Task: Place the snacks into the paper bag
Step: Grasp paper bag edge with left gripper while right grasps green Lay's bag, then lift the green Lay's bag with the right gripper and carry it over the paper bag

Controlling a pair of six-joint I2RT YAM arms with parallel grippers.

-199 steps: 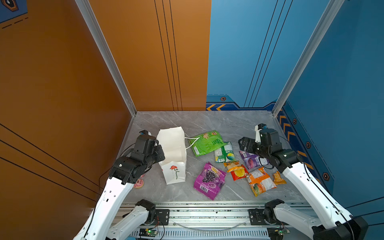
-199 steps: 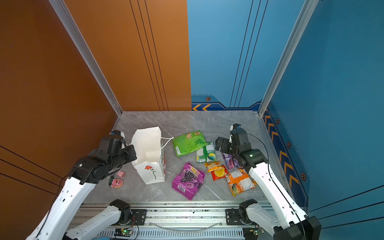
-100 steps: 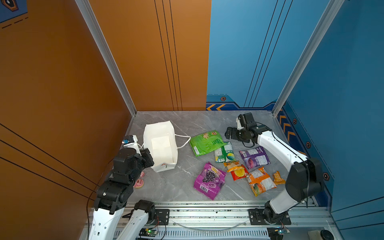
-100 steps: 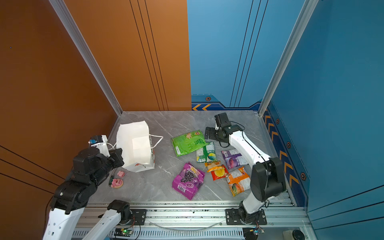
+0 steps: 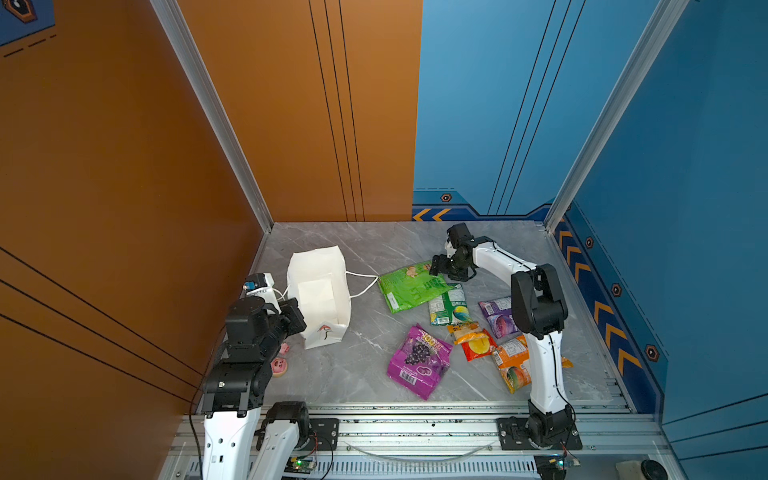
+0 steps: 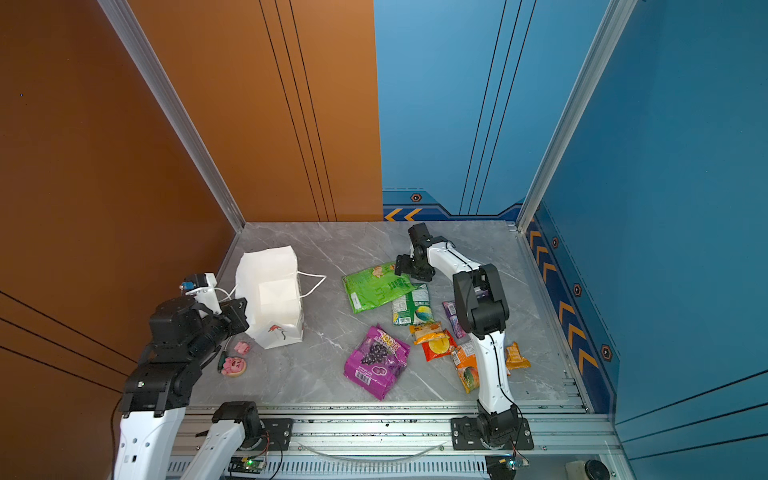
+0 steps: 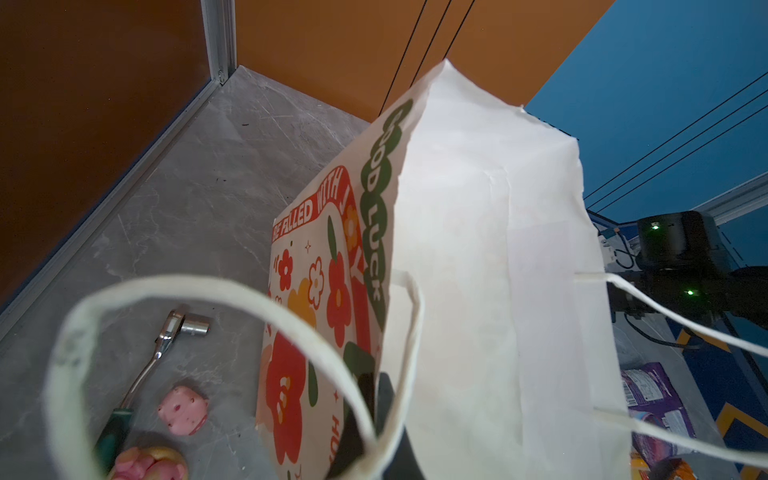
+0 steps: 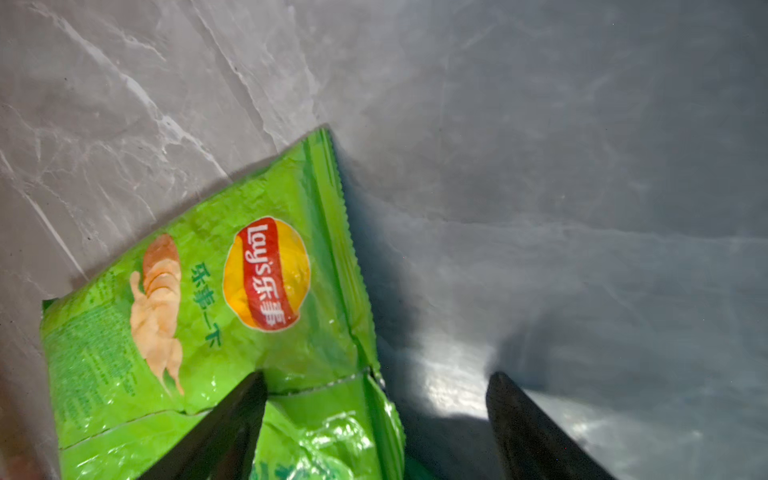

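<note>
The white paper bag (image 5: 320,291) (image 6: 270,291) (image 7: 478,291) stands at the left with its mouth open upward. My left gripper (image 5: 297,318) (image 6: 241,311) (image 7: 374,415) is shut on its left cord handle. The snacks lie to the right: a green packet (image 5: 411,286) (image 6: 376,286) (image 8: 208,311), a green-white one (image 5: 449,305), a purple grape one (image 5: 419,361), a small purple one (image 5: 496,316), a red one (image 5: 478,345) and an orange one (image 5: 511,365). My right gripper (image 5: 440,266) (image 6: 403,266) (image 8: 378,378) is open, low over the green packet's far end, one finger on the foil.
Two pink round things (image 5: 278,366) (image 6: 233,365) and a ratchet wrench (image 7: 166,345) lie left of the bag, under my left arm. The orange wall runs close along the left, the blue wall along the right. A metal rail (image 5: 415,428) borders the front.
The bag has shifted left and its mouth has opened wider, with my left arm drawn back. My right gripper moved from the small purple packet to the green packet's far end, jaws narrowing slightly.
</note>
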